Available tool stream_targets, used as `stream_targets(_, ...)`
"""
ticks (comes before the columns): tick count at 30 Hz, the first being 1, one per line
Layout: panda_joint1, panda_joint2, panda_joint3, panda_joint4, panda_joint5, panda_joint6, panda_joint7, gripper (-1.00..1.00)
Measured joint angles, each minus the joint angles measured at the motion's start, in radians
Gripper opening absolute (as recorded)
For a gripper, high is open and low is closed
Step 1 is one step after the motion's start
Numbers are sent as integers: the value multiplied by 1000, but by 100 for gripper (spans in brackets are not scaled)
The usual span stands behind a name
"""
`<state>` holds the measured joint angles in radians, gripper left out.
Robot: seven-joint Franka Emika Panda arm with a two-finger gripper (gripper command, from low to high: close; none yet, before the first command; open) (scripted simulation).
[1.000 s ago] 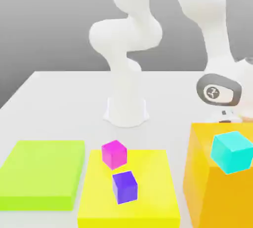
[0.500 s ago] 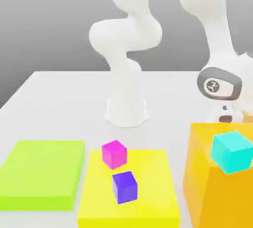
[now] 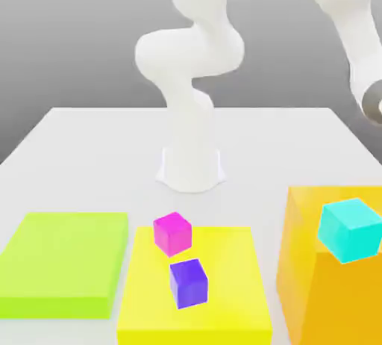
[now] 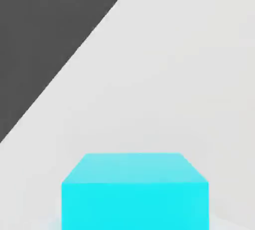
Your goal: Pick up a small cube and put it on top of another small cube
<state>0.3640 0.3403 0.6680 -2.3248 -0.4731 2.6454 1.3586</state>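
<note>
So the Panda arm [image 3: 200,52] is reaching over to the exterior view's right, its forearm [image 3: 351,15] slanting down to the wrist [image 3: 369,75], gripper sitting closed.

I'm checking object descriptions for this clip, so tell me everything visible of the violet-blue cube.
The violet-blue cube is small, plain and opaque, with straight edges, flat faces and no markings; its top looks darker than its front. It sits on the yellow block, turned slightly askew to that block's edges. The magenta cube, of similar size, is close by, farther from the camera. Apart from the yellow block, nothing appears to touch it.
</note>
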Motion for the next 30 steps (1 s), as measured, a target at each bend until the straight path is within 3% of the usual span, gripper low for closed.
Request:
stream_targets(10,-59,-100,35,163,-59,-142,-399,-100)
stream_targets(24,-450,-384,-172,81,221,-289,-979,-100)
stream_targets(30,-573,-526,-276,-102,372,-296,-812,-100)
